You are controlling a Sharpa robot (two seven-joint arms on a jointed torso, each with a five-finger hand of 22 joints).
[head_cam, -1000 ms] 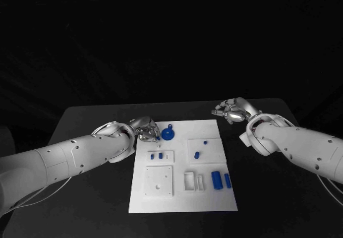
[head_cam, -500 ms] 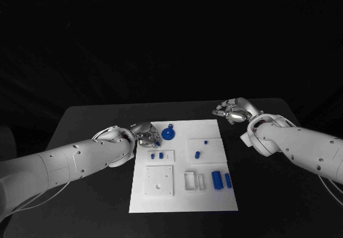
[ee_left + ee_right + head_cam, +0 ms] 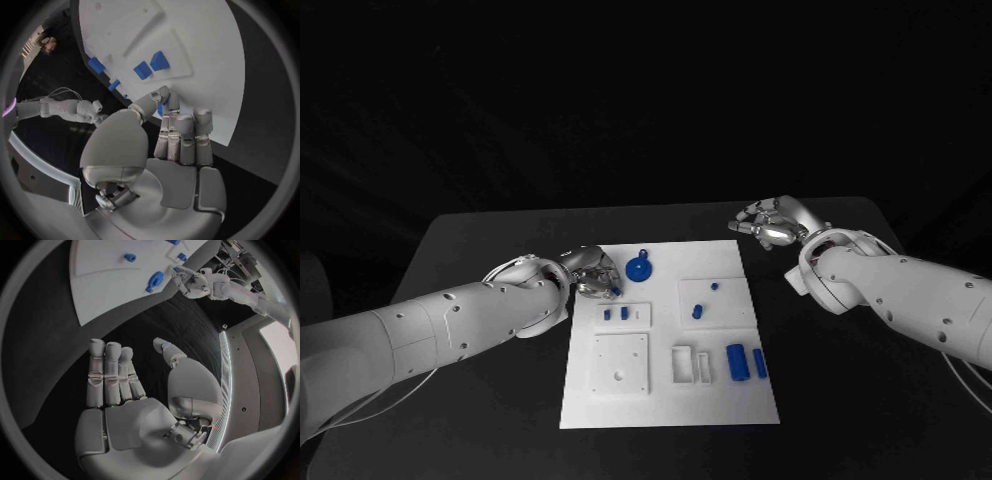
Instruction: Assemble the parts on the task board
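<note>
Left hand [image 3: 596, 272] pinches a small blue part [image 3: 160, 107] at the task board [image 3: 733, 390]'s left edge; right hand [image 3: 770, 222] hovers spread, empty, beyond its far-right corner.

My left arm reaches in low, left hand [image 3: 596, 272] with fingers [image 3: 181, 140] side by side, thumb bent across toward them; can't tell whether it pinches anything. My right arm bent at far side, right hand [image 3: 770, 222] raised, fingers [image 3: 109, 372] extended together, thumb apart, palm bare, nothing held.
</note>
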